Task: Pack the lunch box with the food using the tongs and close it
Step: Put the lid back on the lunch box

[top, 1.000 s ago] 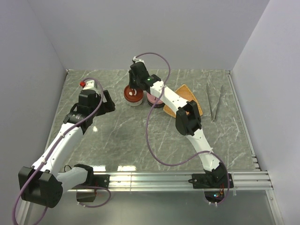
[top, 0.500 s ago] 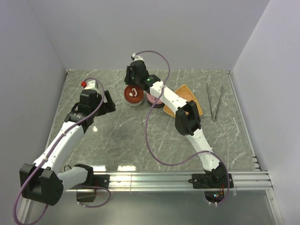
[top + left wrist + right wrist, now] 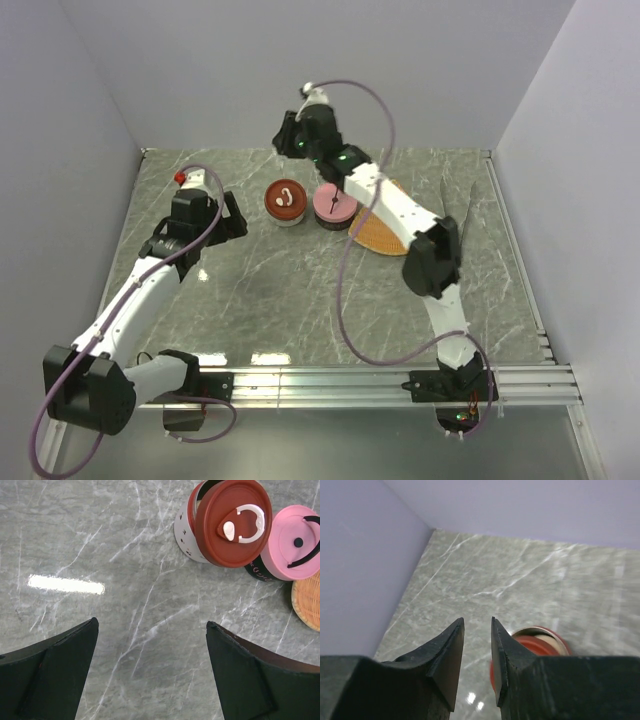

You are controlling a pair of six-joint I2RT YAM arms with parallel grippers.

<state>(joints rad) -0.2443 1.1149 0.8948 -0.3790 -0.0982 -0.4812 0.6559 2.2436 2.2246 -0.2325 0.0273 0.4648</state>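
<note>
At the far end of the marble table (image 3: 300, 290), my right gripper (image 3: 477, 625) hangs above and just behind the red-lidded container (image 3: 232, 522). Its fingers are parted by a narrow gap with nothing between them. The left gripper (image 3: 151, 623) is spread wide and empty, hovering over bare marble on the near-left side of the two containers.

The red lid looks off-centre on its white cup, overhanging one side, so I judge it is not seated. The pink-lidded container (image 3: 295, 542) stands touching or just beside it, with the orange woven tray (image 3: 385, 230) at its right.

The tongs (image 3: 470, 200) lie flat near the right wall, well apart from both grippers and partly hidden behind my right arm. I cannot see any food pieces, so I cannot tell whether anything is packed.

Risks as I read them:
- If I bring the right gripper down blind, a finger could catch the overhanging lid and flip it off or tip the cup into the pink one.
- The tongs are thin and flat on slick stone, so a pinch may skid them toward the wall.
- Swinging the right arm over to them could sweep the tray.
</note>
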